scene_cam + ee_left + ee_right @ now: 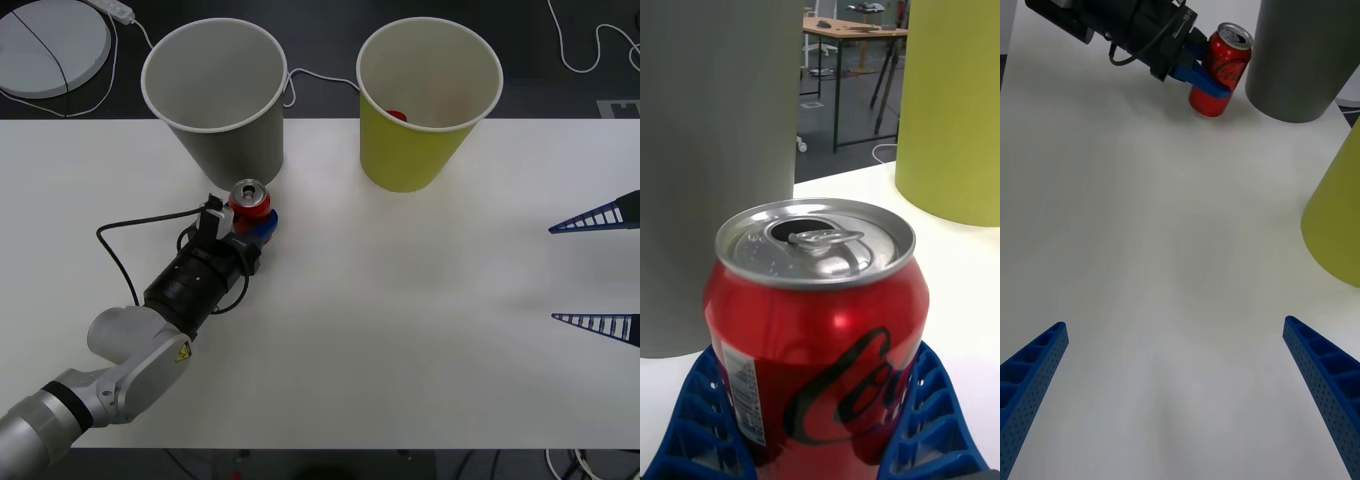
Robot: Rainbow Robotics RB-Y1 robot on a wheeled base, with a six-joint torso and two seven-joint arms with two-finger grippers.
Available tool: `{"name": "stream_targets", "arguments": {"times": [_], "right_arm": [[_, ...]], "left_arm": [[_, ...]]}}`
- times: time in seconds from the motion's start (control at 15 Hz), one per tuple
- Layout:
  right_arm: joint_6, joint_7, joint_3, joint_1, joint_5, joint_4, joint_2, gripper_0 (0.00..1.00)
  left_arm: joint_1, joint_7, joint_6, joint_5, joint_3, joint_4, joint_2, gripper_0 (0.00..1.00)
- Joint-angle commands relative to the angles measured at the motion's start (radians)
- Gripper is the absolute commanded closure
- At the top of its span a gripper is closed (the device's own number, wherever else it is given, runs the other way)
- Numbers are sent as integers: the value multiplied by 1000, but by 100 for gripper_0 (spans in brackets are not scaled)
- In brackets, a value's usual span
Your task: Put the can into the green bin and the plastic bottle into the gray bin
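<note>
Left gripper [252, 222] clamps its blue fingers on the red can [249, 203], at six o'clock of the gray bin [215, 95]; green bin [428, 100] awaits it; right gripper [600, 270] idles, spread wide.

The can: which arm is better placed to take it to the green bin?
Left. The left gripper is shut on the can beside the gray bin, so it likely only needs lifting across to the green bin. The right gripper hangs open at the table's far side.
</note>
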State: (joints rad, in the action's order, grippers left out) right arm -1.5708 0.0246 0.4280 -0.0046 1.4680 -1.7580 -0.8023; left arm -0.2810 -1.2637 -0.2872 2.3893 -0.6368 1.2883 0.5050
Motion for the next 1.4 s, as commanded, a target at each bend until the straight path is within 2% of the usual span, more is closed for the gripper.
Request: {"name": "stream_targets", "arguments": {"times": [0.07,0.2,0.33,0.67,1.07,1.2,1.4], "right_arm": [[0,0,0,0,0,0,0,0],[0,0,0,0,0,0,0,0],[0,0,0,0,0,0,0,0],[0,0,0,0,0,0,0,0],[0,0,0,0,0,0,0,0],[0,0,0,0,0,0,0,0],[0,0,0,0,0,0,0,0]], "left_arm": [[0,10,0,-7,-3,2,7,100],[8,27,3,-19,0,17,23,100],[48,43,108,-33,37,108,52,100],[241,141,408,-33,226,407,63,100],[370,181,866,-38,430,714,115,100],[376,248,976,-94,485,755,129,100],[370,449,1182,-283,618,761,142,100]]}}
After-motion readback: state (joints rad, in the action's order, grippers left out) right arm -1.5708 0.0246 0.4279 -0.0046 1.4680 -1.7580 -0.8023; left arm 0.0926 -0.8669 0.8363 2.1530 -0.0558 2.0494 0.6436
